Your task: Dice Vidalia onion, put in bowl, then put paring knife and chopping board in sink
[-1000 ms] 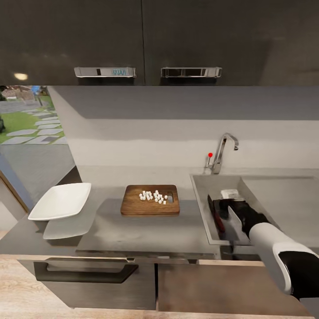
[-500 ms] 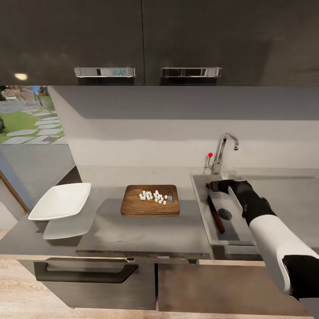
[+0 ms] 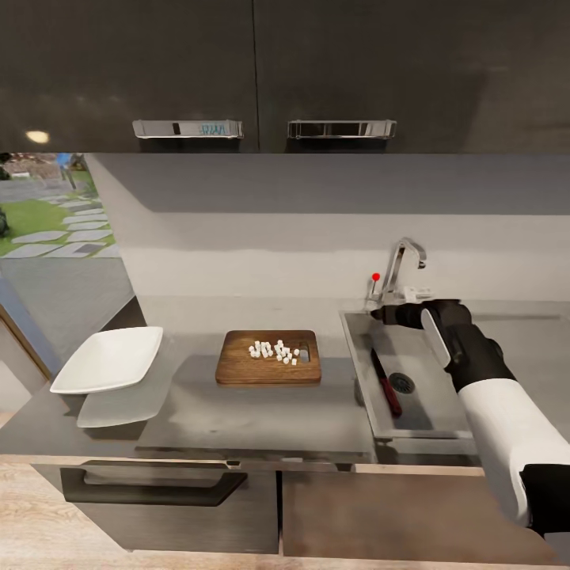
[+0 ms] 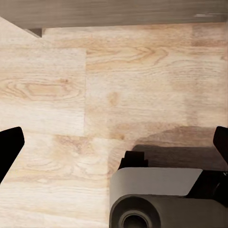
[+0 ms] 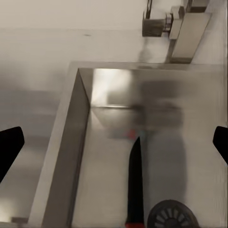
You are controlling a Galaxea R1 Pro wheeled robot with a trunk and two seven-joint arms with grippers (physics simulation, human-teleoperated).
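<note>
The right gripper (image 3: 396,313) hangs above the back edge of the sink (image 3: 360,372), close to the tap (image 3: 400,265). In the right wrist view its two dark fingertips (image 5: 10,149) sit at opposite borders of the picture, spread wide, with nothing between them and touching nothing. The left gripper (image 4: 114,147) likewise shows its fingertips far apart and empty, over pale wooden floor (image 4: 71,85) beside a grey part of the robot's base (image 4: 156,194).

The paring knife (image 3: 385,381) lies flat on the sink bottom along the basin's left wall, red handle toward the front, dark blade pointing back. The right wrist view adds its blade (image 5: 135,175) just beside the round drain (image 5: 173,216) and the tap's base behind the rim.

The head view alone gives the countertop (image 3: 237,419): the brown chopping board (image 3: 245,368) lies flat left of the sink, with small white cubes of diced Vidalia onion (image 3: 275,351) scattered near its handle slot. The white square bowl (image 3: 111,359) rests well apart at the counter's left end.
</note>
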